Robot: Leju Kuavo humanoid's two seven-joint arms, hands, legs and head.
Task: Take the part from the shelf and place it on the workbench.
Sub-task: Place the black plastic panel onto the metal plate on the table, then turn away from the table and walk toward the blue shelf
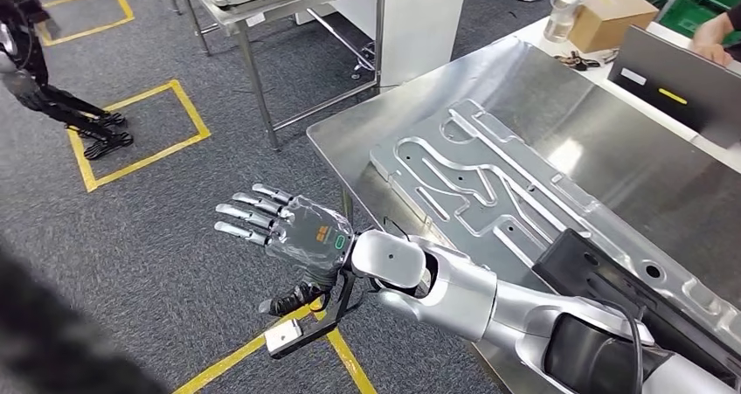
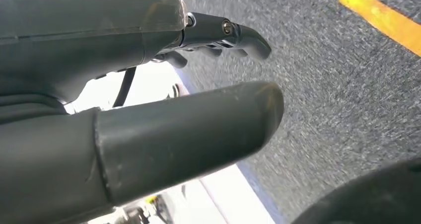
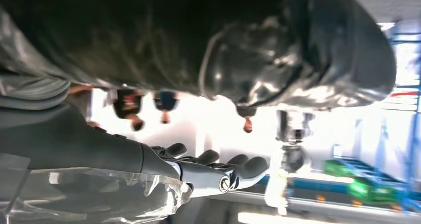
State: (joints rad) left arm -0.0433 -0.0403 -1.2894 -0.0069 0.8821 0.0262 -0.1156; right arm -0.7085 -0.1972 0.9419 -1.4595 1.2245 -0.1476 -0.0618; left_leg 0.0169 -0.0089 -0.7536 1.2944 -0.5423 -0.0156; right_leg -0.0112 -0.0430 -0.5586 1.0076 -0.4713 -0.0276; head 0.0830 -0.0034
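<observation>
The part (image 1: 489,184), a long grey metal plate with milled grooves, lies flat on the steel workbench (image 1: 612,114). A black block (image 1: 612,276) rests across its near end. My right hand (image 1: 288,228) reaches out over the carpet to the left of the workbench corner, fingers straight and spread, holding nothing. In the left wrist view the left hand (image 2: 149,85) has its thumb (image 2: 188,134) and fingers (image 2: 223,33) apart above the floor. In the right wrist view my right hand (image 3: 208,172) has its fingers stretched out and empty, below its dark glossy thumb (image 3: 248,45).
A second steel table (image 1: 280,14) stands behind, across a strip of carpet. Yellow tape squares (image 1: 188,114) mark the floor, with a dark robot's feet (image 1: 100,136) in one. A cardboard box (image 1: 612,14), a bottle (image 1: 564,10) and a person's hand (image 1: 712,36) are at the far right.
</observation>
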